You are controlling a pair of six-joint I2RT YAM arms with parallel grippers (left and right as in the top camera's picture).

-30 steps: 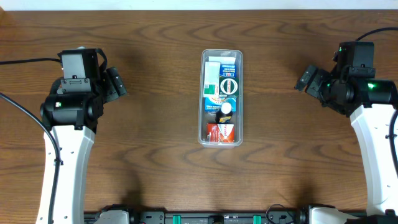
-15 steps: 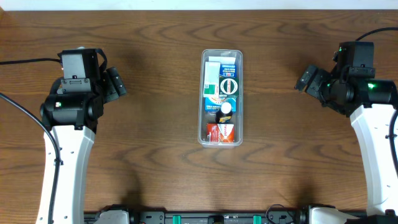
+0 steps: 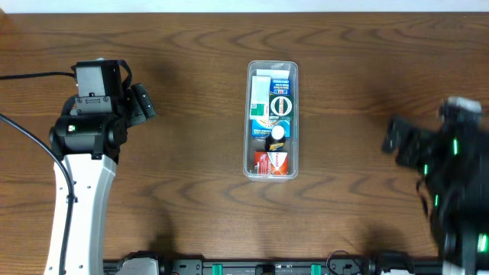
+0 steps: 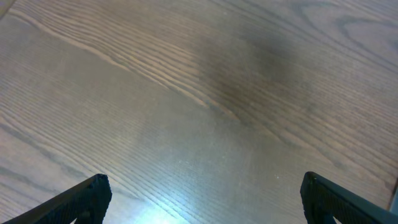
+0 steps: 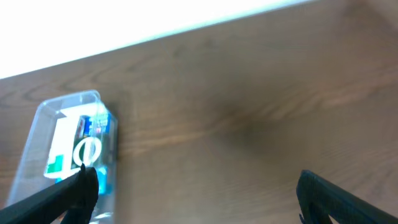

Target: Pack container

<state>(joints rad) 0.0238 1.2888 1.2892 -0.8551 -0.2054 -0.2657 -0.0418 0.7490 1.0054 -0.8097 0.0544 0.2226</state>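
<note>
Overhead: filled container (image 3: 247, 114); left wrist: only table (image 4: 199, 93); left end effector (image 4: 202, 194), right end effector (image 5: 198, 186) spread.

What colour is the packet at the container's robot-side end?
The packet is red and white; clearest overhead.

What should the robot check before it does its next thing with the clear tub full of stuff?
1. Is the left claw open and empty: ok.
2. Is the right claw open and empty: ok.
3. Does the tub sit flat on the table, away from both claws: ok.
4. Are the white box, round tin, small bottle and red packet all inside the tub: ok.
5. Is the right arm sharp in the top view: not ok, blurred.
</note>
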